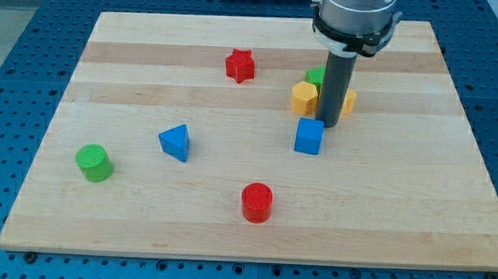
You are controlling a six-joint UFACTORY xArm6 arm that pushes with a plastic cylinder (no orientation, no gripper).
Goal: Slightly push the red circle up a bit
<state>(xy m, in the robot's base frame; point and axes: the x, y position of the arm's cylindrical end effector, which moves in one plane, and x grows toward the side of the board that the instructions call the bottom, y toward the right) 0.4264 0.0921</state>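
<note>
The red circle [257,201] stands near the board's bottom middle. My tip [330,125] is down on the board at the view's upper right, far above and right of the red circle. It sits just above and right of a blue cube [309,136], between a yellow hexagon [304,98] on its left and a yellow block [347,100] on its right. A green block [315,75] is partly hidden behind the rod.
A red star [240,66] lies near the top middle. A blue triangle [175,142] sits left of centre. A green circle [93,162] stands at the left. The wooden board [450,210] rests on a blue perforated table.
</note>
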